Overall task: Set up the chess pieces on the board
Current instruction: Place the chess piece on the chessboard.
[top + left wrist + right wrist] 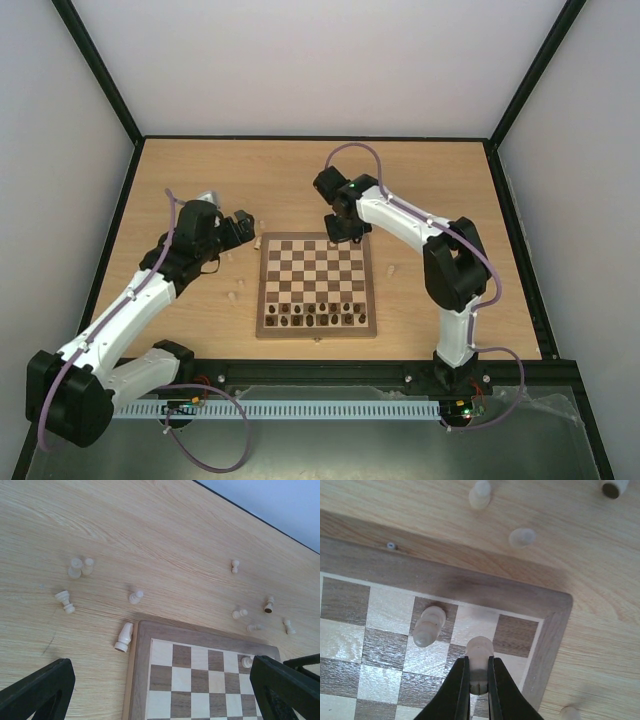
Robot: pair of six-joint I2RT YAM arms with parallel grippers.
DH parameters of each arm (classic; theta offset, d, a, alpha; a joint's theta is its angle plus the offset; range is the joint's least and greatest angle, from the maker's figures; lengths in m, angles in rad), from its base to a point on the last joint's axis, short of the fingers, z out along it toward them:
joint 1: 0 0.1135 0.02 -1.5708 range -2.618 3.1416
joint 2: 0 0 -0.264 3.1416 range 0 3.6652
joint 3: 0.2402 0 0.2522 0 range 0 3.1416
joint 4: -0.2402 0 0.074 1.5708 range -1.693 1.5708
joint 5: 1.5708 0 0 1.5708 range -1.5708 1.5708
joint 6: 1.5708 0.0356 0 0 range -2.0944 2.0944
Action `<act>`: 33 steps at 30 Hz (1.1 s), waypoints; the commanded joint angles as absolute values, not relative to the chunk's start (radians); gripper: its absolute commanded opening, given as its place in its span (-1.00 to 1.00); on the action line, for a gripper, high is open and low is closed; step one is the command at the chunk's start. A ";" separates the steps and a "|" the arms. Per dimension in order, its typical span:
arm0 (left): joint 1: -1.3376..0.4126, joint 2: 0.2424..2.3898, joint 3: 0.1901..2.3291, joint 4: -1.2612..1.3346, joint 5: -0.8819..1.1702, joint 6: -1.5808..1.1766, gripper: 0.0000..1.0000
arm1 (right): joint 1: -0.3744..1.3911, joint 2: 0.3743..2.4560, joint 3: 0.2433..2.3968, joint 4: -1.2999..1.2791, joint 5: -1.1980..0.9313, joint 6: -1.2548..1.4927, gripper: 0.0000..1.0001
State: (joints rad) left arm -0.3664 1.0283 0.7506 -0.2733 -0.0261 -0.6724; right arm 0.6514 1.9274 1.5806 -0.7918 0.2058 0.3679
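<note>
The board lies mid-table, with dark chessmen along its near rows. My right gripper is shut on a cream chess piece just above the board's far right corner squares. Beside it another cream piece stands on a dark square. My left gripper hangs open over the board's far left corner, holding nothing. Several cream pieces lie loose on the table beyond that corner, one against the board's frame, others further out. From above, the right gripper is at the board's far edge.
More loose cream pieces lie past the far edge and to the board's right and left. One toppled piece shows its dark base. Black frame rails border the tabletop.
</note>
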 commanded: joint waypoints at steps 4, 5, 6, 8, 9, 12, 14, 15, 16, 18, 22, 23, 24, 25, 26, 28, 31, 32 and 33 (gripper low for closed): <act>-0.370 1.001 0.738 -0.293 -0.041 -0.661 0.98 | 0.667 1.974 1.543 -0.772 0.192 0.389 -0.92; -0.370 0.997 0.738 -0.294 -0.043 -0.660 0.98 | 0.667 1.979 1.544 -0.768 0.190 0.388 -0.92; -0.370 0.996 0.738 -0.295 -0.045 -0.660 0.98 | 0.667 1.985 1.549 -0.766 0.190 0.386 -0.92; -0.370 0.993 0.740 -0.300 -0.050 -0.659 0.98 | 0.667 1.993 1.551 -0.763 0.194 0.387 -0.92; -0.370 0.991 0.742 -0.302 -0.053 -0.660 0.98 | 0.667 1.996 1.553 -0.763 0.195 0.387 -0.92; -0.370 0.986 0.740 -0.305 -0.057 -0.659 0.98 | 0.667 2.007 1.559 -0.761 0.200 0.387 -0.91; -0.370 0.985 0.740 -0.307 -0.059 -0.659 0.98 | 0.667 2.012 1.559 -0.762 0.200 0.387 -0.91; -0.370 0.984 0.740 -0.308 -0.060 -0.659 0.98 | 0.667 2.012 1.559 -0.761 0.201 0.387 -0.91; -0.370 0.982 0.739 -0.308 -0.061 -0.659 0.98 | 0.667 2.013 1.558 -0.761 0.202 0.387 -0.90; -0.370 0.982 0.739 -0.309 -0.063 -0.658 0.98 | 0.667 2.010 1.555 -0.761 0.203 0.387 -0.86; -0.370 0.975 0.737 -0.310 -0.067 -0.660 0.98 | 0.667 2.000 1.541 -0.759 0.207 0.386 -0.83; -0.370 0.974 0.737 -0.310 -0.067 -0.660 0.98 | 0.666 1.997 1.538 -0.759 0.207 0.387 -0.82; -0.370 0.972 0.737 -0.311 -0.070 -0.660 0.98 | 0.667 1.993 1.535 -0.758 0.210 0.387 -0.82; -0.370 0.970 0.736 -0.311 -0.070 -0.662 0.98 | 0.667 1.989 1.532 -0.756 0.210 0.387 -0.79; -0.370 0.968 0.736 -0.311 -0.071 -0.662 0.98 | 0.667 1.986 1.531 -0.758 0.210 0.387 -0.79; -0.370 0.967 0.736 -0.313 -0.071 -0.662 0.98 | 0.666 1.978 1.529 -0.758 0.216 0.387 -0.77; -0.370 0.963 0.735 -0.314 -0.071 -0.662 0.98 | 0.664 1.968 1.524 -0.759 0.225 0.388 -0.75; -0.370 0.962 0.735 -0.314 -0.071 -0.663 0.98 | 0.664 1.964 1.522 -0.758 0.227 0.389 -0.74; -0.370 0.960 0.733 -0.314 -0.071 -0.663 0.98 | 0.663 1.961 1.520 -0.759 0.230 0.390 -0.72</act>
